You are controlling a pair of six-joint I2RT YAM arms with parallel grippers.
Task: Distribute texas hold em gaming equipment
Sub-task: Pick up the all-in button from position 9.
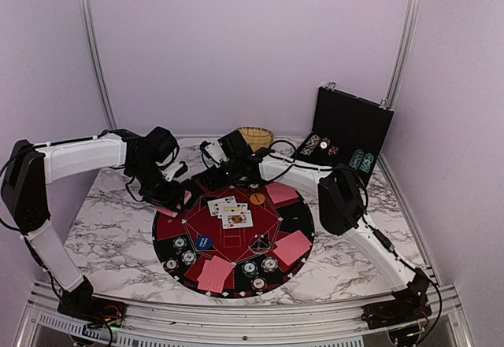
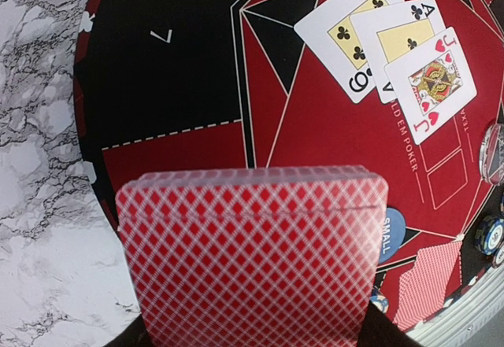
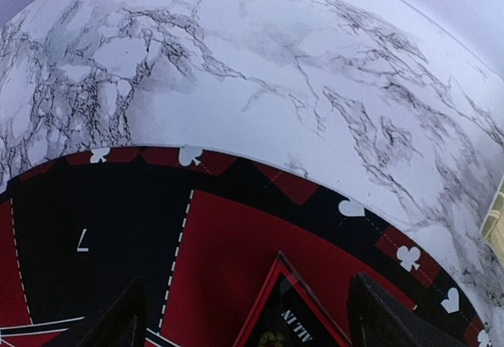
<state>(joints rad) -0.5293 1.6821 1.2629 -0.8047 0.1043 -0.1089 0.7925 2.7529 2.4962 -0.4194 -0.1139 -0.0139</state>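
Top view: left gripper [image 1: 170, 199], at the ten o'clock rim of the round black-and-red numbered mat [image 1: 168, 226], is the nearer arm. Left wrist: jaws clamped on a stack of red-backed playing cards [image 2: 252, 260], long axis crosswise; black panel marked 7 [image 2: 157, 56] at eleven o'clock. Right wrist: right gripper [image 3: 252, 323] spread wide, empty.

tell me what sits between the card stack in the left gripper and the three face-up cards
Only bare red mat with printed lines, seen in the left wrist view; the red-backed stack and face-up cards are apart.
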